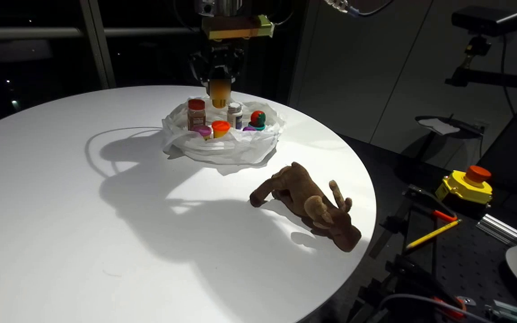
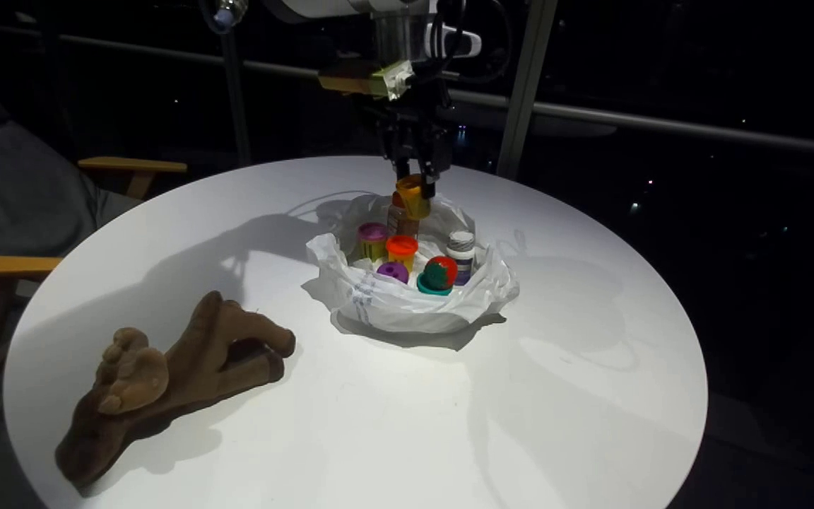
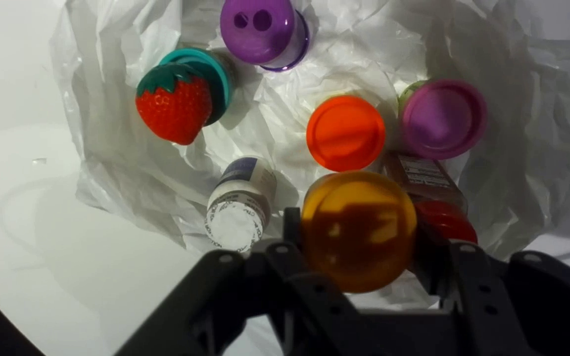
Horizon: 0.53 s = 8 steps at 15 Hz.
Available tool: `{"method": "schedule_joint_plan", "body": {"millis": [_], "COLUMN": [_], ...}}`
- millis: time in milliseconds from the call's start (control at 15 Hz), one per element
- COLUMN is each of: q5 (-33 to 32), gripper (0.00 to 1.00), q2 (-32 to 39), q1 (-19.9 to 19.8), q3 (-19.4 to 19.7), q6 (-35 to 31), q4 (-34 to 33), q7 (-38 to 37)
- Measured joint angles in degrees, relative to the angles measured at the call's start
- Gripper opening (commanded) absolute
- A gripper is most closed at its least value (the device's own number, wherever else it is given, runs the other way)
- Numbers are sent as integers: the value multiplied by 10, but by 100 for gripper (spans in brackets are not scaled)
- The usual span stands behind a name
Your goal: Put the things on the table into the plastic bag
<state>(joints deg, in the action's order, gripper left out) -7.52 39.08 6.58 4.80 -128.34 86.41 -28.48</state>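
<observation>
A white plastic bag (image 1: 222, 154) (image 2: 407, 311) (image 3: 403, 42) stands open on the round table. My gripper (image 3: 356, 232) (image 1: 219, 83) (image 2: 415, 182) is shut on an amber jar (image 3: 364, 217) (image 1: 219, 103) (image 2: 414, 203) and holds it above the bag's back part. In the bag are a red-lidded jar (image 3: 443, 217), a white bottle (image 3: 240, 202), an orange-lidded tub (image 3: 347, 133), a pink-purple-lidded tub (image 3: 443, 118), a purple container (image 3: 260, 29), and a strawberry (image 3: 176, 106) on a teal-rimmed tub (image 3: 223, 79). A brown plush moose (image 1: 303, 188) (image 2: 195, 367) lies on the table outside the bag.
The white round table (image 1: 61, 224) has its edge near the moose. A yellow box with a red button (image 1: 465, 186) and a pencil (image 1: 433, 234) sit on a dark stand beside the table. A chair (image 2: 4, 198) stands behind the table in an exterior view.
</observation>
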Motion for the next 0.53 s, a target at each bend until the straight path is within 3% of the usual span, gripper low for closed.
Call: {"method": "schedule_joint_plan", "body": {"millis": [533], "q5": [30], "gripper": [28], "q2": [66], "q1": [-7], "q3": [11], "q6": [-4], "q4": [-67], "q7": [-62]}}
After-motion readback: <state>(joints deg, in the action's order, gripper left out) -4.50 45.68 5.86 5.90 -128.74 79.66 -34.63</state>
